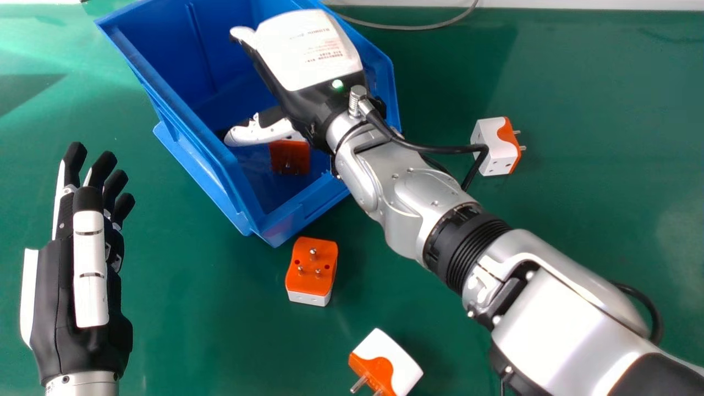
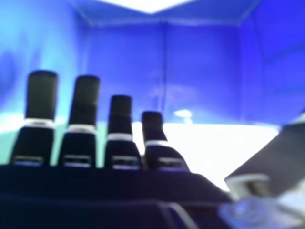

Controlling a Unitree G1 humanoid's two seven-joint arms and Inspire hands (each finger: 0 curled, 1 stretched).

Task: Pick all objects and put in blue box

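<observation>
My right hand [image 1: 308, 55] is inside the blue box [image 1: 214, 159], palm turned down. An orange adapter [image 1: 290, 157] lies on the box floor beside its thumb. In the right hand view the hand [image 2: 86, 124] has straight fingers with nothing held, facing the blue box wall [image 2: 200, 71]. On the table are an orange and white adapter [image 1: 312, 267] near the box's front corner, another adapter [image 1: 388, 360] at the front edge, and a third adapter [image 1: 495, 146] right of the box. My left hand [image 1: 82, 247] is held above the table at the left with straight fingers.
The right forearm [image 1: 572, 313] crosses above the green table [image 1: 594, 209] from the lower right, between the adapters. A grey cable [image 1: 410, 26] lies behind the box. The box's near rim stands close to the front adapter.
</observation>
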